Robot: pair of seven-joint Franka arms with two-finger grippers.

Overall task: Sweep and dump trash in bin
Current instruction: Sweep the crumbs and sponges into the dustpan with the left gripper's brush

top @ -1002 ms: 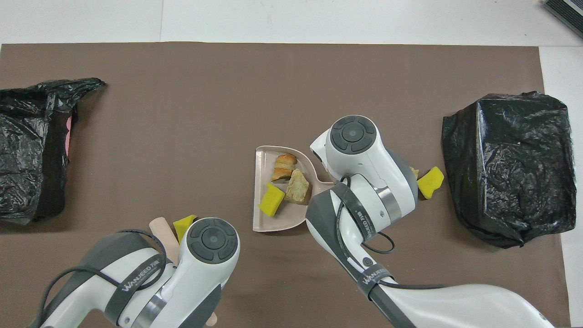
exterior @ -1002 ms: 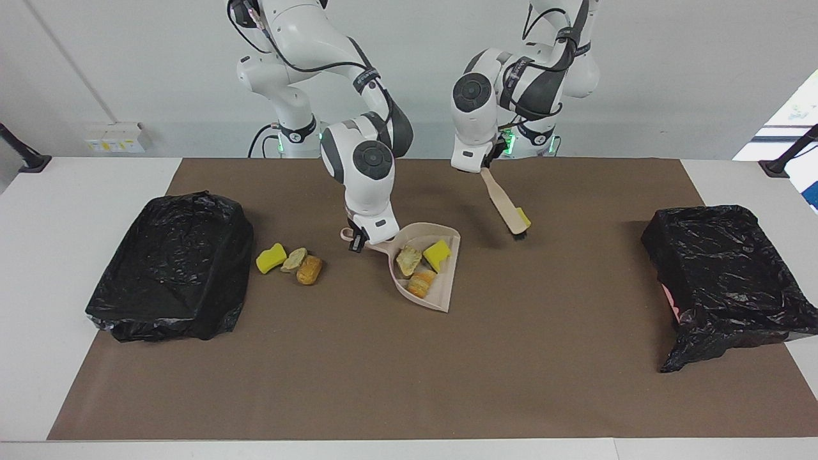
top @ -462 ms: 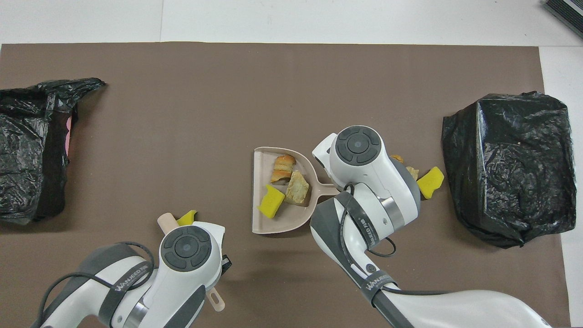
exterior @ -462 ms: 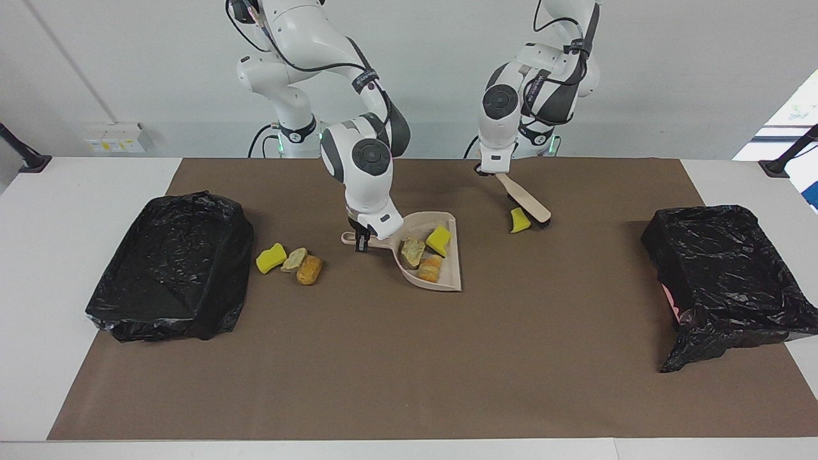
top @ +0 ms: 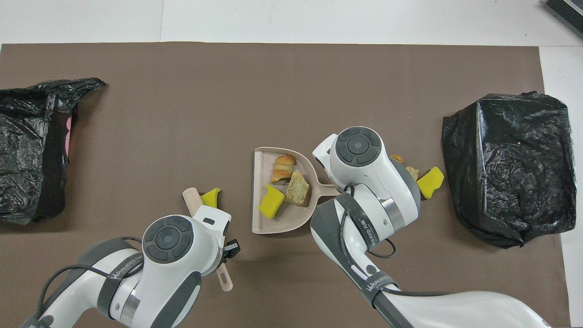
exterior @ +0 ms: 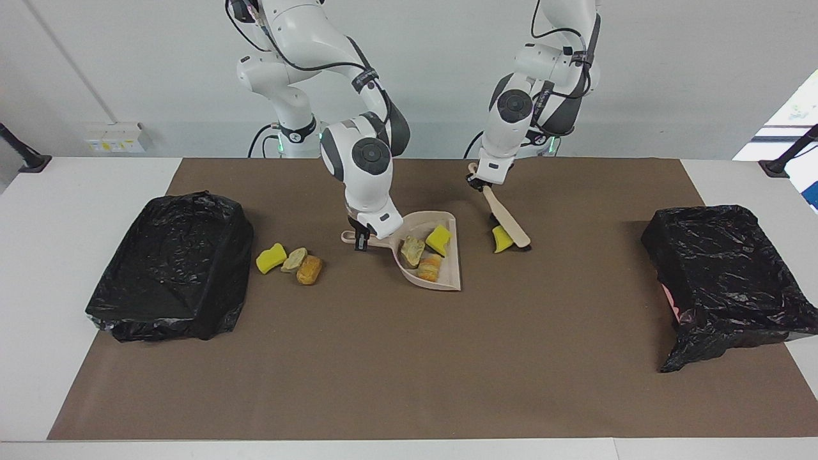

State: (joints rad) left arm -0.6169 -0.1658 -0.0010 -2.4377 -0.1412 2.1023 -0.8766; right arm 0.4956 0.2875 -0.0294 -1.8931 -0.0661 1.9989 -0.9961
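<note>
The brush (exterior: pixel 507 217) is clamped in the left gripper (exterior: pixel 476 181), its head touching a yellow sponge chunk (exterior: pixel 501 239) beside the dustpan (exterior: pixel 447 271). The dustpan handle is clamped in the right gripper (exterior: pixel 362 241); three lumps lie in it, three more (exterior: pixel 289 259) near the black bin (exterior: pixel 172 265).

Three trash lumps (exterior: pixel 423 253) in dustpan (exterior: pixel 447 278)

Brush (exterior: pixel 508 220) and yellow sponge (exterior: pixel 501 239) nearer dustpan (exterior: pixel 441 271).
</note>
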